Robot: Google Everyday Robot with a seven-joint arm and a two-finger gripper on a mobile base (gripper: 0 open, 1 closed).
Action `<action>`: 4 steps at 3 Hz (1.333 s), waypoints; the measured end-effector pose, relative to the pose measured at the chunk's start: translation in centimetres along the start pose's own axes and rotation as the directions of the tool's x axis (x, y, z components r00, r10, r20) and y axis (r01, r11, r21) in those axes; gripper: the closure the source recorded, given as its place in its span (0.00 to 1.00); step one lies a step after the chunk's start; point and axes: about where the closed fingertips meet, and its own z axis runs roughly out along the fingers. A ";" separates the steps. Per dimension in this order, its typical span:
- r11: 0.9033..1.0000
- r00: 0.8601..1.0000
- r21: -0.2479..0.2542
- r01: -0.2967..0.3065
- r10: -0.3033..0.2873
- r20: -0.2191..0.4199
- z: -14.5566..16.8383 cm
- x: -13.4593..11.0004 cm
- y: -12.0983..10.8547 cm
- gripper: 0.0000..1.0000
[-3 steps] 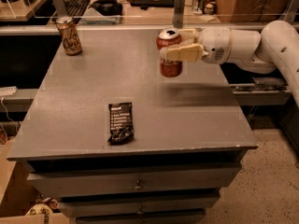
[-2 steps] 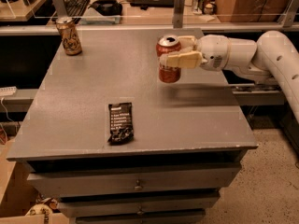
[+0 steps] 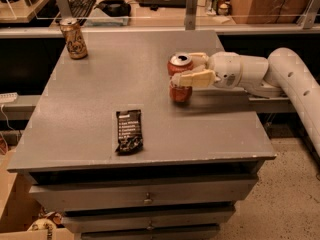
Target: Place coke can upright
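The coke can point(image 3: 179, 92) stands upright right of the middle of the grey counter point(image 3: 95, 99), its silver top facing up and its red body showing below the pincer point(image 3: 184, 70). The pincer is pinching the can about its upper half: one pale finger point(image 3: 196, 78) lies across the near side and the other sits behind the rim. A second ago the can was held higher, well above the counter, with its shadow lying apart on the surface to its right. Now it has come down toward the near edge, and its base meets the counter or sits just above it; I cannot tell which, though the shadow now joins the foot of the can. The white arm point(image 3: 292, 76) has sunk with it and reaches in level from the right, low over the counter's right edge. The other things have not moved. The gold-brown can point(image 3: 73, 38) stands upright at the far left corner, well apart from the coke can, and the dark snack bar wrapper point(image 3: 129, 130) lies flat toward the near edge, left of the middle. Under the counter the top drawer point(image 3: 147, 196) is closed.
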 end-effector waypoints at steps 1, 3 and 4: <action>1.000 1.000 -0.020 0.004 -0.004 0.003 -0.2 1.3 0.3 0.56; 0.999 1.000 -0.031 0.013 -0.013 -0.023 -0.7 2.3 0.4 0.09; 1.000 0.998 -0.019 0.023 -0.024 -0.059 -1.6 2.3 0.4 0.00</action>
